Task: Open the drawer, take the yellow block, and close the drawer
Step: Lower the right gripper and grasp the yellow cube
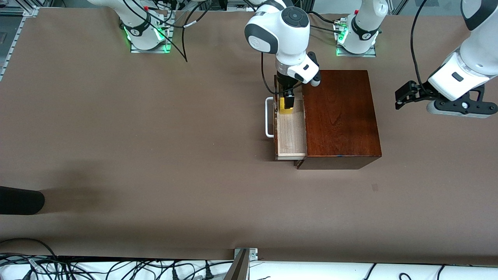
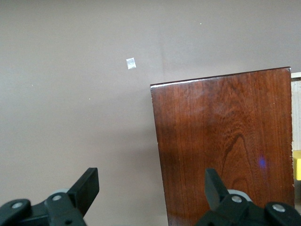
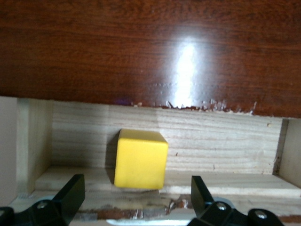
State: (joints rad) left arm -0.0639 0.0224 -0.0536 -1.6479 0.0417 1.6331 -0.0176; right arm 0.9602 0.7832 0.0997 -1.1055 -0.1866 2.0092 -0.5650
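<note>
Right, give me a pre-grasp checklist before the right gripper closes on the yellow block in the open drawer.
1. Drawer pulled out enough to expose its pale interior: ok.
2. Yellow block sitting on the drawer floor, at the end toward the robots' bases: ok.
3. Right gripper open, fingers wider apart than the block: ok.
4. Right gripper lined up with the block: ok in the right wrist view, where the block sits between the fingers; exact depth cannot tell.
5. Fingers low enough to bracket the block's sides: not yet.
6. Left gripper out of the way: ok; it waits open, off the wooden box toward the left arm's end.
</note>
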